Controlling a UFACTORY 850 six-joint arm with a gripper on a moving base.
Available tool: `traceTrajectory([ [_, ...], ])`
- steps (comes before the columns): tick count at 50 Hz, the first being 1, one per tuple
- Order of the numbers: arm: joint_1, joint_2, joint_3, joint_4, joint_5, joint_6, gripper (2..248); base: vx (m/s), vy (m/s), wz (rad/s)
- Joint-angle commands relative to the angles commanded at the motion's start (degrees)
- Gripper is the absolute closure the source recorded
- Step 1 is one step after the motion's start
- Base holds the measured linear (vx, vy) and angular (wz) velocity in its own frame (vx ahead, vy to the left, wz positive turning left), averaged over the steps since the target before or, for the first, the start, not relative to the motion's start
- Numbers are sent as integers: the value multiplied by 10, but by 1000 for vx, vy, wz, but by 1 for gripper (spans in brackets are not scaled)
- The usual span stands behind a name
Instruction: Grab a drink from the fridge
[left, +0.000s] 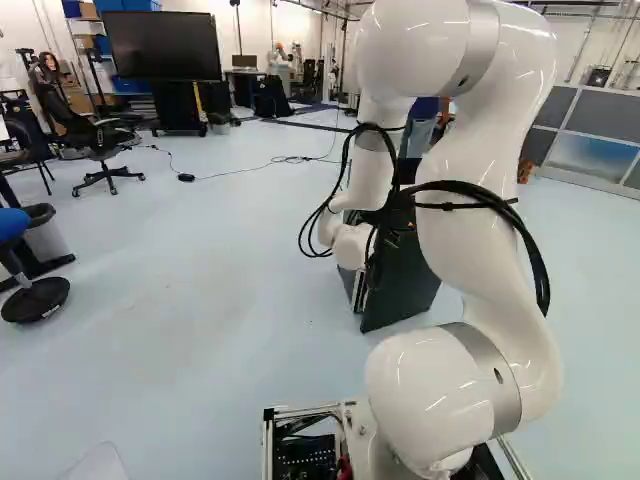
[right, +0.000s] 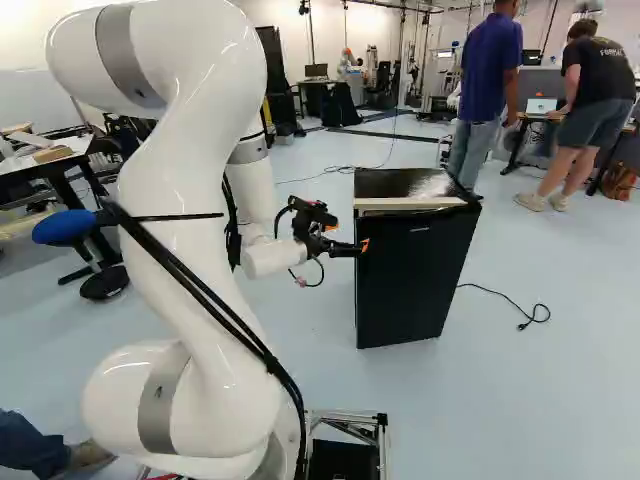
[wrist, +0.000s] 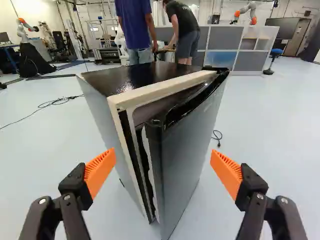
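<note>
At the fridge's side, my gripper (right: 362, 246) reaches toward the black fridge (right: 412, 275) in the right base view. The wrist view has my gripper (wrist: 162, 167) open, its orange pads wide apart with nothing gripped. Ahead, between the finger lines, stands the fridge (wrist: 102, 102). Its dark door (wrist: 187, 145) is slightly ajar, its free edge toward the gripper, with a narrow gap along the pale body frame (wrist: 162, 90). The inside is too hidden to show any drink. In the left base view my arm partly covers the fridge (left: 405, 285).
Two people stand beyond the fridge. A cable (right: 505, 300) lies on the floor beside it, another cable (wrist: 45, 105) farther back. Another robot (wrist: 22, 32) stands in the distance. An office chair (left: 100, 145), a bin (left: 45, 232) and a blue stool (right: 68, 228) stand to one side.
</note>
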Motion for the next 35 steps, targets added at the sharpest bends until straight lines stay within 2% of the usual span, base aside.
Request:
traceTrajectory([
  [35,-2,-32,-49,6,6,0,3,0,0,0],
])
